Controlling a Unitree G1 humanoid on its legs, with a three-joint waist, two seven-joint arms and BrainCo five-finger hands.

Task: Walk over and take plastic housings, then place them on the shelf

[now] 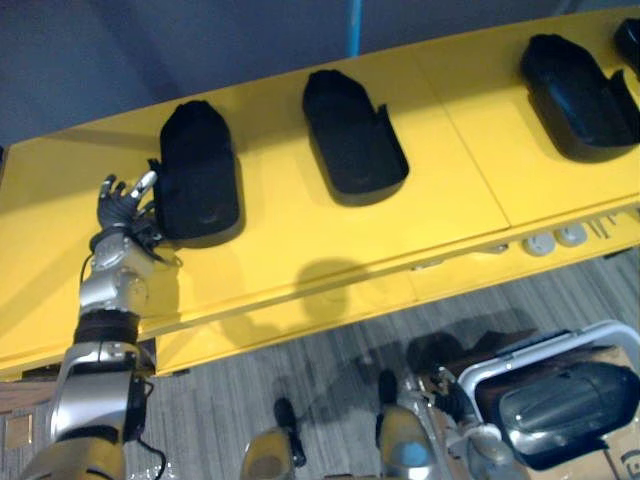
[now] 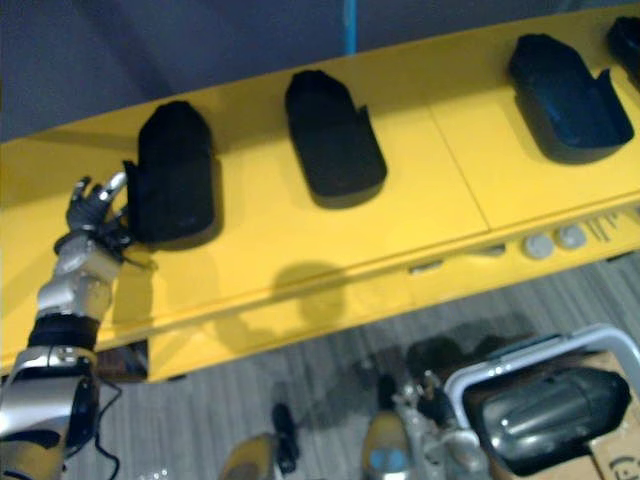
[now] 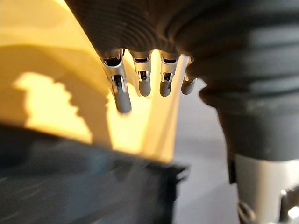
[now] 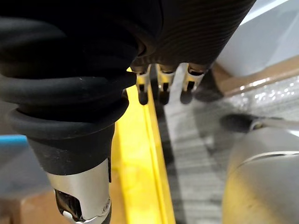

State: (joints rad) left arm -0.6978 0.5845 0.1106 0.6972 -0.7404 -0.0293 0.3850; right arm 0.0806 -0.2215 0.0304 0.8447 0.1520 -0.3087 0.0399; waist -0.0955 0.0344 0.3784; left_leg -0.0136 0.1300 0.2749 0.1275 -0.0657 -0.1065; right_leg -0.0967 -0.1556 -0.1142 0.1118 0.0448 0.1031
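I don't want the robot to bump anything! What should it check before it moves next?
1. Leftmost housing lies flat on the yellow shelf, well back from the front edge: ok.
2. Left hand is open, with nothing in it: ok.
3. Left hand is off the leftmost housing: cannot tell, its fingers are right at the housing's edge.
4. Right hand is open and free: ok.
5. Bare shelf between the middle housing and the right housing: ok.
6. Another housing waits in the white-rimmed bin: ok.
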